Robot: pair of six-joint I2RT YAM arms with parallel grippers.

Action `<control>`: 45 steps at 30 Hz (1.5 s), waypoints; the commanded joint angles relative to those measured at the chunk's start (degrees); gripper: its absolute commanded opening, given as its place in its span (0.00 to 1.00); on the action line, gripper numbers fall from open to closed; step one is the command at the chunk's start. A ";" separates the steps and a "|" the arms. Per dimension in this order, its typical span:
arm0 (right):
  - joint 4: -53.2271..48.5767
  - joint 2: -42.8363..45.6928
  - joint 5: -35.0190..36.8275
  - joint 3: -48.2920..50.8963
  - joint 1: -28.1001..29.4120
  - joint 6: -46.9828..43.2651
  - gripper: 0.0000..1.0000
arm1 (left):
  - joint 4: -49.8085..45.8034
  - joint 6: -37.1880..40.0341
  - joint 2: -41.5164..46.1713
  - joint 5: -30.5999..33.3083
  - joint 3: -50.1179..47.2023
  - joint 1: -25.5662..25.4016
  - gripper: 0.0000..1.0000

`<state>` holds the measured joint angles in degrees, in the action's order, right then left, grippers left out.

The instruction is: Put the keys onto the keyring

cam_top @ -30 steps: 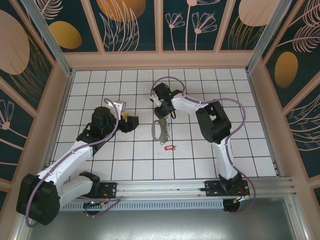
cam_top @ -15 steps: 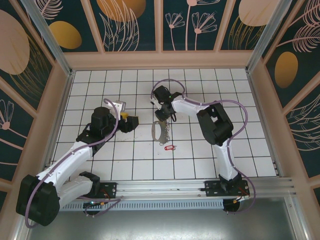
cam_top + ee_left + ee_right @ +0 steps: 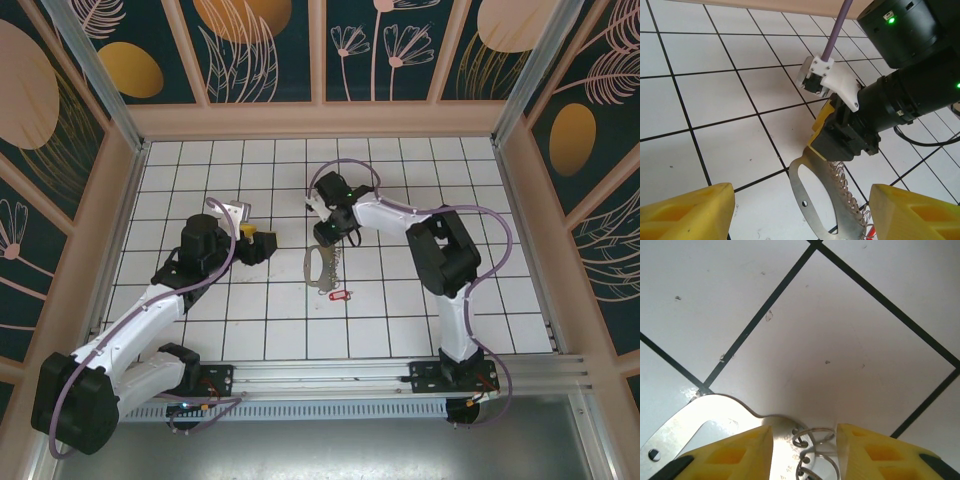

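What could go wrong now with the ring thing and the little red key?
The right hand straddles only the tip of the keyring, right at its wire coils, so closing might pinch a coil or let the ring slip. The red-tagged key lies loose close beside the ring's near end; dragging the ring could knock it away.

The keyring [image 3: 318,268] is a flat, silvery metal plate with a long oblong slot and a small hole. A row of small wire rings runs along its right edge. It lies lengthwise near the middle of the white tiled table [image 3: 480,300], its far end between the fingers of the right hand [image 3: 805,440]. The key [image 3: 338,296], small with a red tag, lies flat just beside its near end.
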<state>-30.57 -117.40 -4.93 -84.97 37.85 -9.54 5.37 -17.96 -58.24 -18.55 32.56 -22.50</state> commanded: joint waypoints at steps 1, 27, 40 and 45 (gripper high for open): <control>-0.09 2.33 -2.25 1.25 -0.67 0.86 0.38 | 0.96 1.55 1.02 0.44 -0.21 -0.09 0.71; -4.41 -3.82 5.54 -3.79 2.66 0.95 0.35 | 0.96 1.78 1.55 0.97 -0.34 -0.13 0.71; -4.92 -5.74 8.12 -5.80 2.94 0.97 0.29 | 0.52 2.16 1.65 1.67 -0.12 -0.09 0.71; -4.71 -5.97 9.59 -6.55 2.82 1.19 0.23 | 0.70 2.25 1.55 1.66 -0.01 -0.09 0.71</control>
<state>-33.54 -122.02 2.24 -89.67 40.36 -8.73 5.34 -16.82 -57.45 -17.45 32.56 -22.50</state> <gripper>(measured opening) 0.241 0.709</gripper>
